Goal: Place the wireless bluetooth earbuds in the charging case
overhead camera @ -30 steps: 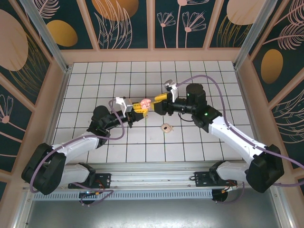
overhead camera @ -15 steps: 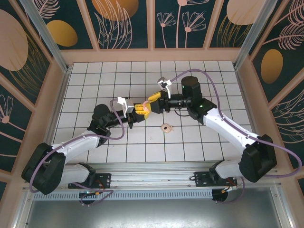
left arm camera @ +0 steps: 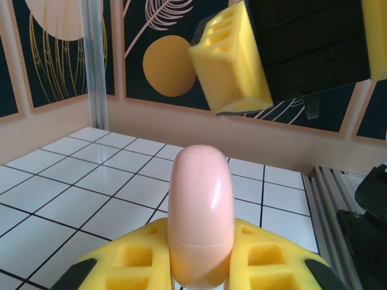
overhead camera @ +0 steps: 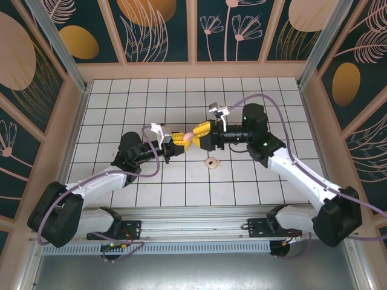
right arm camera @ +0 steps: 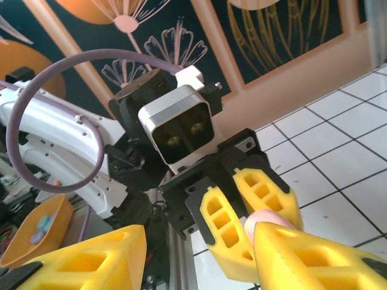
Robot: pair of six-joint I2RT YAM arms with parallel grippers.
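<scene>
Enclosing grid table [overhead camera: 121,103], dark floral panels [overhead camera: 157,30]; left fingers [left arm camera: 272,257] grip charging case [left arm camera: 201,211].

A cream ring-shaped piece [overhead camera: 211,162] lies on the white tiled table [overhead camera: 199,188], floral wall panels [overhead camera: 158,30] behind.

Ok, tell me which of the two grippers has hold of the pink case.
The left gripper: the charging case stands clamped between its jaws. The right gripper faces it with jaws apart, not clamping it.

White gridded table [overhead camera: 109,96] ringed by dark floral wall panels [overhead camera: 157,30] (peach-framed).
</scene>
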